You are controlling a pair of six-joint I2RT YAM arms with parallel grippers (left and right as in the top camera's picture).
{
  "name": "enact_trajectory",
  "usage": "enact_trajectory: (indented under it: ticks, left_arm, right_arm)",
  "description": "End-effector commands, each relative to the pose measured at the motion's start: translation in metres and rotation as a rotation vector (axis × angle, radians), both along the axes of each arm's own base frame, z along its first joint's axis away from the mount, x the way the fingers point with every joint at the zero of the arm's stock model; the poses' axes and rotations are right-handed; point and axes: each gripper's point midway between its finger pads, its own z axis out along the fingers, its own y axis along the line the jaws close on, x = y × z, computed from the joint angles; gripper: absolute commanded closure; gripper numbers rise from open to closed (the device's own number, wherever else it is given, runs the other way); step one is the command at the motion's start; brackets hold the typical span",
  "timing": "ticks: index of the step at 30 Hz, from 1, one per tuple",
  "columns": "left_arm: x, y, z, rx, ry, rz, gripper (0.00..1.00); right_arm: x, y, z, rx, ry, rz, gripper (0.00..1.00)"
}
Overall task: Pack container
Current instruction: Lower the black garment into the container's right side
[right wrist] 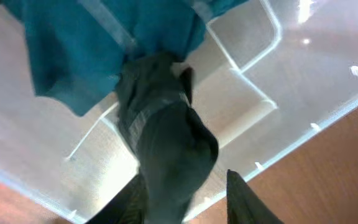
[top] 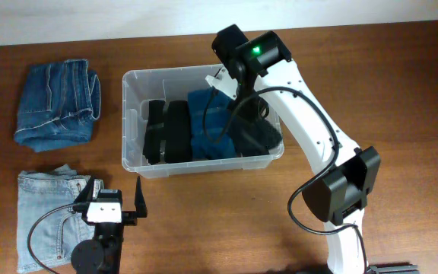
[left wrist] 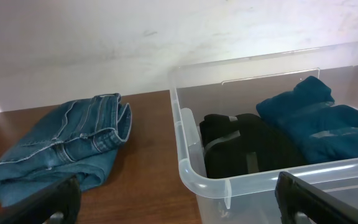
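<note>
Container (top: pixel 130 114) sits center-far on the surface (top: pixel 401 84), overhead; inside, black garment (top: pixel 166 131) left, teal garment (top: pixel 207 122) beside it, dark cloth (top: pixel 258 135) at right. Right end effector (top: pixel 247 114) reaches into the right end. Left end effector (top: pixel 115 199) near, fingers apart, holding nothing. Dark jeans (top: pixel 58 105) far left, light jeans (top: pixel 48 221) near left.

Left wrist: container (left wrist: pixel 188 155) right, dark jeans (left wrist: pixel 67 146) left.

Right wrist: right end effector (right wrist: pixel 185 196), fingers apart, at dark cloth (right wrist: pixel 166 149) over the container floor (right wrist: pixel 278 74).

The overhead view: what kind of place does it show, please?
Probably a lab or test bench for packing clothes: a wooden table against a plain wall, two robot arms, a clear container holding folded garments, and folded jeans beside it.
</note>
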Motion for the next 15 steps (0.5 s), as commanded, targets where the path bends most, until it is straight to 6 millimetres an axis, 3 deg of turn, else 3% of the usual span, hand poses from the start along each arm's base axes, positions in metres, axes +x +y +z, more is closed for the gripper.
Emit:
enact_trajectory:
  ticks: [1, 7, 9, 13, 15]
  left_arm:
    - [0.000, -0.002, -0.001, 0.008, 0.000, -0.010, 0.00]
    - [0.000, -0.002, -0.001, 0.008, 0.000, -0.010, 0.01]
    - [0.000, -0.002, -0.001, 0.008, 0.000, -0.010, 0.01]
    - [0.000, -0.002, -0.001, 0.008, 0.000, -0.010, 0.01]
    - [0.000, -0.002, -0.001, 0.008, 0.000, -0.010, 0.01]
  right_arm:
    - [0.010, -0.004, 0.011, -0.016, -0.062, -0.020, 0.57]
    - [0.028, 0.000, 0.015, 0.037, -0.156, -0.212, 0.55]
    - [0.026, 0.000, 0.015, 0.046, -0.154, -0.270, 0.66]
    - [0.004, -0.007, 0.013, 0.040, -0.081, -0.411, 0.85]
    - [-0.015, -0.010, 0.010, 0.032, -0.003, -0.472, 0.88]
